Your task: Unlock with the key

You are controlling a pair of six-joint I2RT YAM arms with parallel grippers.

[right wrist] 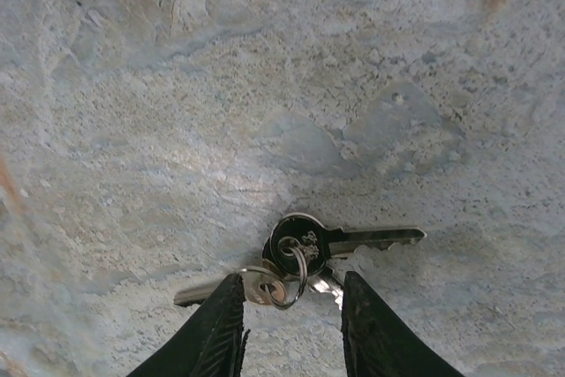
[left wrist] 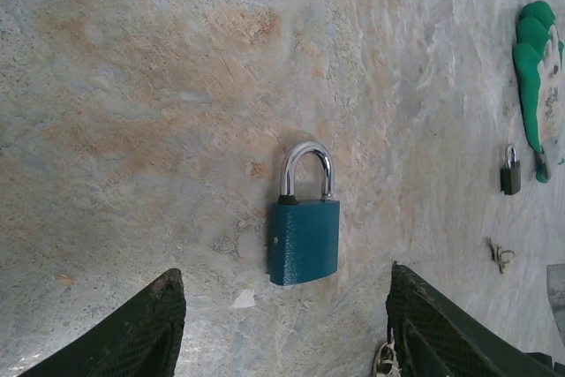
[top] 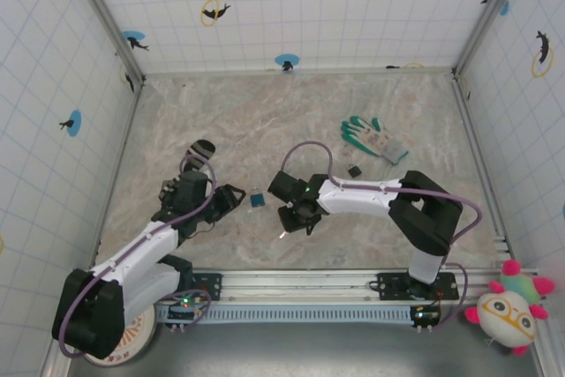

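Table: one, marbled beige-grey top, lying under both sets of jaws.
Walls: white tiles on three sides, several dolphin stickers in blue or yellow rings.
Arms: two, white and black; left arm, right arm.
Plush toy: one, white and pink with yellow glasses, well to the right of the right jaws, past the table's near edge.
Glove: one, green and white, beyond the right jaws and well apart from them.
Left gripper: jaws part open, nothing between the pads.
Right gripper: jaws part-way apart, astride the key ring; cannot tell whether the pads touch metal.
Blue padlock: one, flat on the table just ahead of the left jaws, centred on the gap, touching neither finger; silver shackle pointing away from the jaws.
Small dark padlock: one, far ahead of the left jaws and to their right, just beside the glove.
Key: flat on the table just ahead of the right jaws, dark head in line with the gap, blade pointing right.
Second key: silver, pointing left, partly under the left-hand fingertip.
Ring: one, joining the keys, between the fingertips.
Writing: stamped mark on the dark key head, too small to read.
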